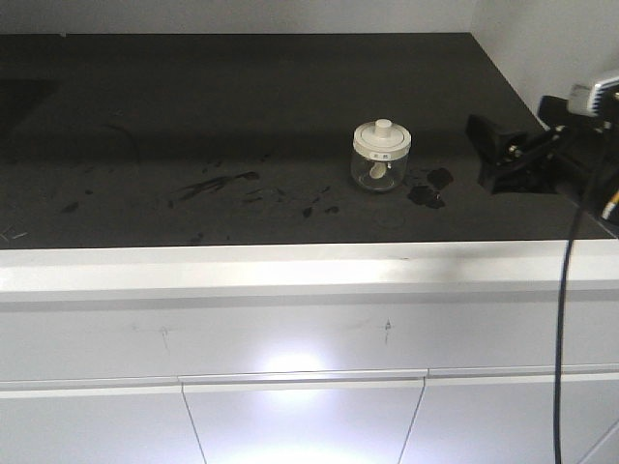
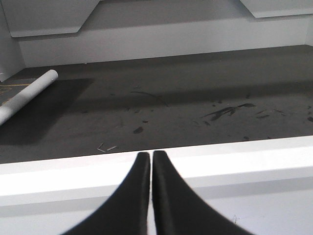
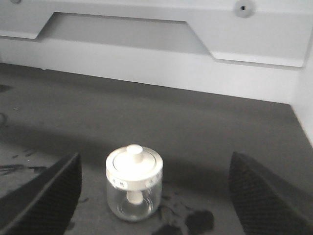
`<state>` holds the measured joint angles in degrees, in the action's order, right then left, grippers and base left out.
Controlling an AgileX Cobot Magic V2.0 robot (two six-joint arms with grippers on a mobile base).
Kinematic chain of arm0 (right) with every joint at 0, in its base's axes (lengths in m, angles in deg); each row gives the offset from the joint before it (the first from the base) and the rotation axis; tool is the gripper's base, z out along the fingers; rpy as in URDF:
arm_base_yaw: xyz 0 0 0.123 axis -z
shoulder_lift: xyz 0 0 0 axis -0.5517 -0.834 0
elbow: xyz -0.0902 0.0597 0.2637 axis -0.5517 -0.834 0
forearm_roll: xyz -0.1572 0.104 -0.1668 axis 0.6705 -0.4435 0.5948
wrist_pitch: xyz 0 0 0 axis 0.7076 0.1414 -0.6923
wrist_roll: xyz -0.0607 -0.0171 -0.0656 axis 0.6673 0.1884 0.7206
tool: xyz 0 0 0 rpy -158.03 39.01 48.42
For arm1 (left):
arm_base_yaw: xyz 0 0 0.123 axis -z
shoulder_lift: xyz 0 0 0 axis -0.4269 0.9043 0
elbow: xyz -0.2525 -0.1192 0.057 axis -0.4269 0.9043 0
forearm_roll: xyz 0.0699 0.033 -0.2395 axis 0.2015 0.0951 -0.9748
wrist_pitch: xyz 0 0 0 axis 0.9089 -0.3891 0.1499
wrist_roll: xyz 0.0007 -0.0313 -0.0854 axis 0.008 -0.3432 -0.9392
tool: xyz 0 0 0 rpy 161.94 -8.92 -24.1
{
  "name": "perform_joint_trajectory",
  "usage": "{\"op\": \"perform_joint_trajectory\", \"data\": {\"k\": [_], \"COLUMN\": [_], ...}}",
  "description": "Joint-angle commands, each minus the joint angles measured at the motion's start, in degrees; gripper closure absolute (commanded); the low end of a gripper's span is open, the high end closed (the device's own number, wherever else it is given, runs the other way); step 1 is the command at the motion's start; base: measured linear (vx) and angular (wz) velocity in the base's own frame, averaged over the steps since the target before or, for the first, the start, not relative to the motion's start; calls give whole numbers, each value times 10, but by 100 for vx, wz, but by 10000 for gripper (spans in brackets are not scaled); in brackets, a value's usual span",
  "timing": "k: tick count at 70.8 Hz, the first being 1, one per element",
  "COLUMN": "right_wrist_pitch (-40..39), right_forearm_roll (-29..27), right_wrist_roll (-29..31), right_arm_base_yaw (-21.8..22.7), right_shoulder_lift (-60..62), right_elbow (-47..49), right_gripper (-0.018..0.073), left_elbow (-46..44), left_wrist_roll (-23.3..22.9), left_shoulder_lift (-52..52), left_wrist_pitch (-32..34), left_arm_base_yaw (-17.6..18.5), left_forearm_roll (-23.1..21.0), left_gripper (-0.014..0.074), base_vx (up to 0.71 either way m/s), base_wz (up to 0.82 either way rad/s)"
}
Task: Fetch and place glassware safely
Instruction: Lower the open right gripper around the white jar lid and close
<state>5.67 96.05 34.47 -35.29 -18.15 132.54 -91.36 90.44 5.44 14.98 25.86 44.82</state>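
The glassware (image 1: 381,155) is a small clear jar with a round off-white knobbed lid, standing upright on the dark countertop (image 1: 242,106), right of centre. My right gripper (image 1: 481,153) hovers just right of it, jaws wide open. In the right wrist view the glassware (image 3: 133,183) stands ahead of my right gripper (image 3: 155,157), nearer the left finger (image 3: 49,196) than the right one (image 3: 264,196), and neither finger touches it. My left gripper (image 2: 150,154) is shut on nothing, its tips over the white counter front edge (image 2: 234,161). The left arm does not show in the front view.
Dark smears (image 1: 218,184) and a blotch (image 1: 430,188) mark the countertop around the jar. A white roll (image 2: 27,95) lies at the far left. White wall panels (image 3: 146,63) close the back. A black cable (image 1: 564,319) hangs at the right over the cabinet fronts (image 1: 300,416).
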Motion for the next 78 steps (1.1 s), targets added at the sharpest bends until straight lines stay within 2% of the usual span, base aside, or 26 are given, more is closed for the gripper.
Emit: {"op": "perform_joint_trajectory", "data": {"k": [1,15,27,37,45,60,76,77,78], "right_wrist_pitch": [-75,-125,-158,-154,-120,-98,-108,-86,-83], "right_forearm_roll": [8,45,49,66,72,22,20,-7,-7], "right_wrist_roll": [-2,-6,-36,-37,-37,-34,-30,-4,-5], "right_arm_base_yaw": [3,3,1,-22,-47,-53,-53,-54,-54], "right_shoulder_lift": [-37,-147,-226,-279,-313,-364,-403,-417,-418], "right_elbow": [51,140,221,284,331,362,362,407,407], "right_gripper": [-30,-30,-30,-30,-30,-20,-20,42,44], "left_elbow": [-15,-15,-15,-15,-15,-15,-15,-15,-15], "left_wrist_roll": [-6,-6,-6,-6,-6,-6,-6,-6,-6], "left_shoulder_lift": [6,6,6,6,6,6,7,7,7], "left_wrist_pitch": [39,39,39,39,39,39,39,39,39], "left_arm_base_yaw": [3,3,3,3,3,3,3,3,3], "left_forearm_roll": [-1,-1,-1,-1,-1,-1,-1,-1,-1], "left_gripper": [603,603,603,603,603,603,603,603,603], "base_vx": [0,0,0,0,0,0,0,0,0], "base_wz": [0,0,0,0,0,0,0,0,0]}}
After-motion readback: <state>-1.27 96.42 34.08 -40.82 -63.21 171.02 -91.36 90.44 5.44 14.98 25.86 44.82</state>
